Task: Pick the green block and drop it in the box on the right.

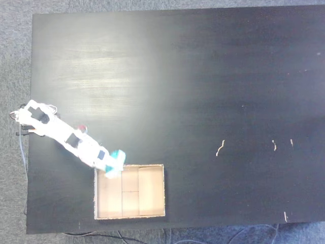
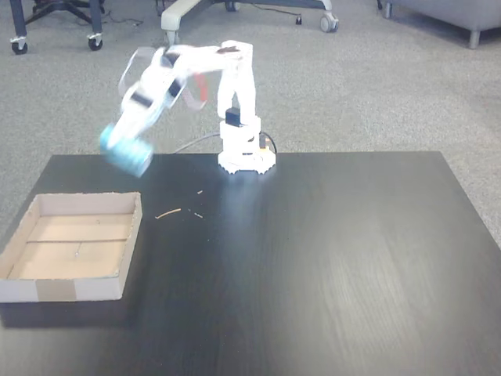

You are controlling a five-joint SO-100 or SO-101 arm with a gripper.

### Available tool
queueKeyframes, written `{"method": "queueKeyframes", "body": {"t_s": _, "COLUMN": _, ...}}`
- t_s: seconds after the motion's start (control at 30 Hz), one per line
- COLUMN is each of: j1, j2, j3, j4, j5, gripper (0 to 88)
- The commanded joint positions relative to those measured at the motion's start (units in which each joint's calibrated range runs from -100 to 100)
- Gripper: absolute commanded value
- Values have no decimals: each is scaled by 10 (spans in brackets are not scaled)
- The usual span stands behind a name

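From above, the gripper (image 1: 114, 165) sits at the box (image 1: 163, 190) corner; the side fixed view shows it raised well above the counter (image 2: 329, 258). A blurred teal block (image 2: 125, 149) seems pinched in it, though I cannot tell. The box floor looks bare.

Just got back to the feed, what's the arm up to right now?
The white arm is swung out toward the box with its teal gripper end raised in the air; the image is motion-blurred there. In a fixed view from above, the gripper sits at the box's corner edge. A teal blur at the tip may be the green block, but I cannot tell it apart from the gripper. The box floor looks bare, so nothing seems dropped in yet.
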Motion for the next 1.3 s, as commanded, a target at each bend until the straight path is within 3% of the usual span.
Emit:
{"method": "queueKeyframes", "body": {"t_s": 0.0, "j1": 27, "j2": 89, "j3": 23, "j4": -113, "j5": 5, "gripper": 208}}
{"method": "queueKeyframes", "body": {"t_s": 0.17, "j1": 69, "j2": 254, "j3": -109, "j4": -145, "j5": 21, "gripper": 205}}
{"method": "queueKeyframes", "body": {"t_s": 0.33, "j1": 84, "j2": 373, "j3": -334, "j4": 8, "j5": 21, "gripper": 203}}
{"method": "queueKeyframes", "body": {"t_s": 0.37, "j1": 84, "j2": 385, "j3": -358, "j4": 23, "j5": 21, "gripper": 219}}
{"method": "queueKeyframes", "body": {"t_s": 0.43, "j1": 84, "j2": 391, "j3": -380, "j4": 55, "j5": 26, "gripper": 378}}
{"method": "queueKeyframes", "body": {"t_s": 0.47, "j1": 84, "j2": 390, "j3": -382, "j4": 66, "j5": 26, "gripper": 415}}
{"method": "queueKeyframes", "body": {"t_s": 0.67, "j1": 74, "j2": 341, "j3": -331, "j4": 125, "j5": 27, "gripper": 439}}
{"method": "queueKeyframes", "body": {"t_s": 0.73, "j1": 39, "j2": 235, "j3": -238, "j4": 155, "j5": 17, "gripper": 431}}
{"method": "queueKeyframes", "body": {"t_s": 0.83, "j1": -94, "j2": -40, "j3": -129, "j4": 255, "j5": -42, "gripper": 372}}
{"method": "queueKeyframes", "body": {"t_s": 0.93, "j1": -236, "j2": -377, "j3": 43, "j4": 318, "j5": -97, "gripper": 200}}
{"method": "queueKeyframes", "body": {"t_s": 1.0, "j1": -297, "j2": -605, "j3": 233, "j4": 281, "j5": -133, "gripper": 32}}
{"method": "queueKeyframes", "body": {"t_s": 1.03, "j1": -317, "j2": -707, "j3": 330, "j4": 269, "j5": -141, "gripper": 1}}
{"method": "queueKeyframes", "body": {"t_s": 1.13, "j1": -322, "j2": -911, "j3": 599, "j4": 213, "j5": -159, "gripper": 1}}
{"method": "queueKeyframes", "body": {"t_s": 1.27, "j1": -300, "j2": -952, "j3": 865, "j4": 79, "j5": -166, "gripper": 1}}
